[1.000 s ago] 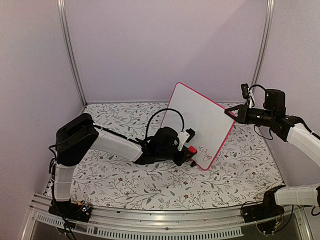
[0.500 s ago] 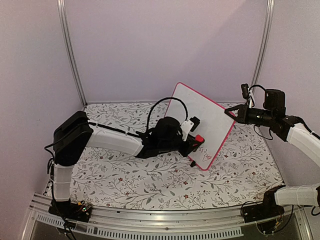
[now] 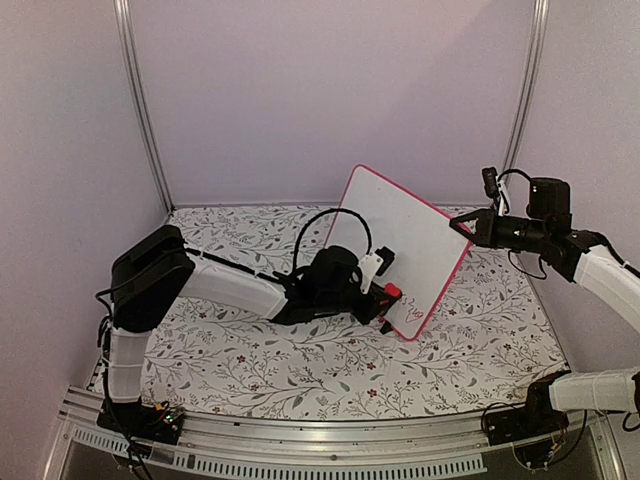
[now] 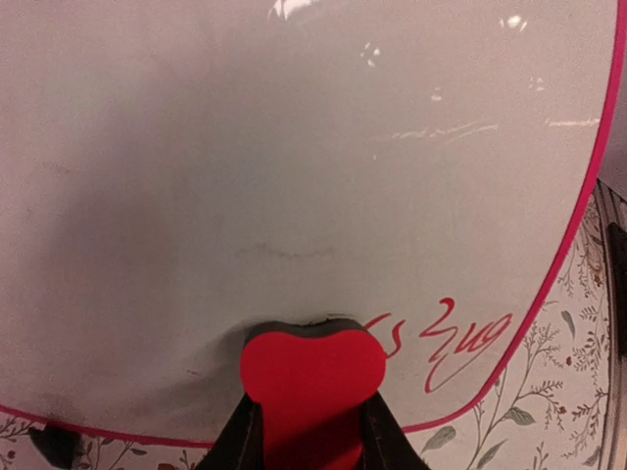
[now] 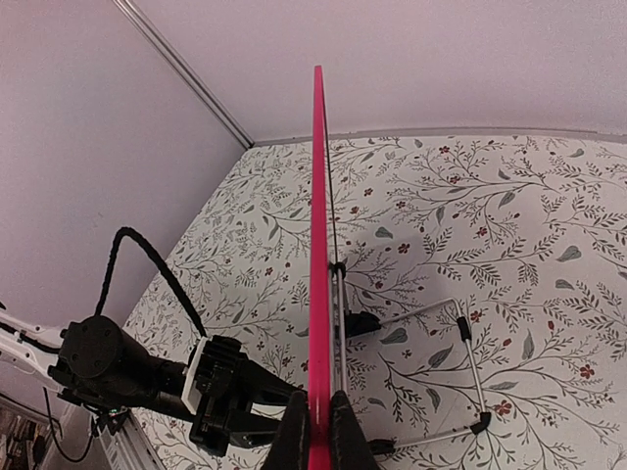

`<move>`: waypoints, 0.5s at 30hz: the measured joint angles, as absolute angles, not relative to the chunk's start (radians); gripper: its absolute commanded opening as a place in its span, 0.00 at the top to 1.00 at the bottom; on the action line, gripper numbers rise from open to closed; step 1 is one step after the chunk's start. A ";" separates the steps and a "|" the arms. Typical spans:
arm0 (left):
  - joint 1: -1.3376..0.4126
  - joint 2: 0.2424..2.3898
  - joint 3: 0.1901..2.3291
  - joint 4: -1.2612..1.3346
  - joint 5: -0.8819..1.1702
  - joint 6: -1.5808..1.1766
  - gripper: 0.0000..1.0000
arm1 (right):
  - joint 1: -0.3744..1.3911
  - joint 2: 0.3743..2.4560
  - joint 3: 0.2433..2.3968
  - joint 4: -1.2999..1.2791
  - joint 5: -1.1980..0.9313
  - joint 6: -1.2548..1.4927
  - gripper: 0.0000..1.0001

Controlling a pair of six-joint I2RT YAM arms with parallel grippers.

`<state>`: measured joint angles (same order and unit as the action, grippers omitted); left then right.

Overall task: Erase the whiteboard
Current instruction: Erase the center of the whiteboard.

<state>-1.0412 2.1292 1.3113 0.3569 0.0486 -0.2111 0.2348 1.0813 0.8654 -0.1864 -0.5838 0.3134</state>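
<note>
The whiteboard (image 3: pixel 400 245), white with a red-pink frame, stands tilted on the floral table. Red handwriting (image 4: pixel 460 338) remains near its lower right corner. My left gripper (image 3: pixel 388 297) is shut on a small red eraser (image 4: pixel 312 377), pressed against the board's lower face just left of the writing. My right gripper (image 3: pixel 466 228) is shut on the board's right edge; in the right wrist view the frame (image 5: pixel 319 294) runs edge-on between my fingertips (image 5: pixel 294 431). The board fills the left wrist view (image 4: pixel 294 147).
A wire stand (image 5: pixel 460 372) with black feet props the board from behind. Floral tablecloth (image 3: pixel 300 370) covers the table. Metal posts (image 3: pixel 140 110) and pale walls enclose the space. The left arm's cable (image 3: pixel 330 225) loops above its wrist.
The left gripper with the eraser went up and right across the board's lower part, then came back down and slightly left. The right arm and board stayed still.
</note>
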 measured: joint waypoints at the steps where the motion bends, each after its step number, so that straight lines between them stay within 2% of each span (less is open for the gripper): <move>1: -1.042 2.129 1.311 0.358 0.049 -0.215 1.00 | 0.235 1.081 0.867 -0.189 -0.582 0.313 1.00; 15: -1.046 2.135 1.273 0.360 0.028 -0.276 1.00 | 0.235 1.081 0.878 -0.215 -0.580 0.299 1.00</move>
<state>-1.0458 2.1345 1.2732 0.3603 0.0280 -0.2760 0.2348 1.0813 0.8780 -0.2146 -0.5797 0.2989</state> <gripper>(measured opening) 0.243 0.030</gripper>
